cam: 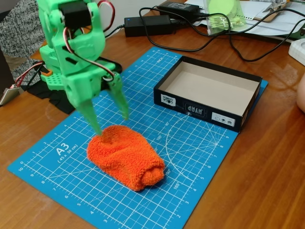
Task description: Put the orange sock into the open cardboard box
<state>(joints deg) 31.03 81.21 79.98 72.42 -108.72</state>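
Mat writing: the blue cutting mat [200,143] carries white print reading "A3" with "(45 x 30 cm)" under it near its left corner, plus ruler numbers along the edges and angle figures such as "165" by the printed arcs.
Box labels: the open cardboard box [208,90] has two small white labels and a black middle one on its black near wall; the middle one bears block letters seen upside down, which I cannot read with certainty, the left one bears lettering, and the right one shows tiny pictograms too small to make out.
Box: shallow, black outside, plain tan inside, standing on the far right part of the mat with its right corner overhanging the mat edge.
Sock: the orange sock [126,156] lies on the mat near its middle, a fuzzy lump with the thicker rolled end pointing lower right; it is well apart from the box, to the box's lower left.
Claw: the green gripper [112,123] points down with its two fingers spread wide and nothing between them.
Sock against claw: the fingertip on the picture's left sits at the sock's upper left edge, touching or just short of the fabric; the one on the picture's right hangs just above the sock's far edge.
Table: brown wood [267,181], with black power bricks and cables [147,25] at the back.
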